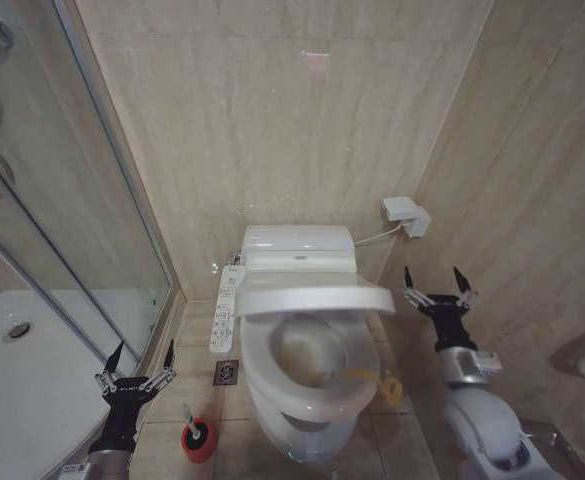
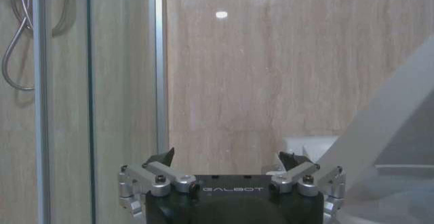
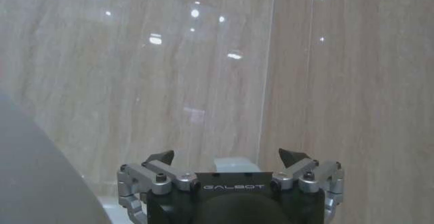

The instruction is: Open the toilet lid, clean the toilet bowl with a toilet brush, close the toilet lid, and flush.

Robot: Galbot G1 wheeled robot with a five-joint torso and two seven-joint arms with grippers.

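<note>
White plastic, the toilet lid is seen half-raised over the toilet bowl. Both the right gripper and left gripper, flanking the bowl, are spread. Lowering is best finished gently from the lid's front edge.

The toilet bowl stands on the floor against the back wall, its toilet lid half raised above it. Left of it, apparently in a holder, stands the toilet brush, with the shower enclosure farther left.
</note>
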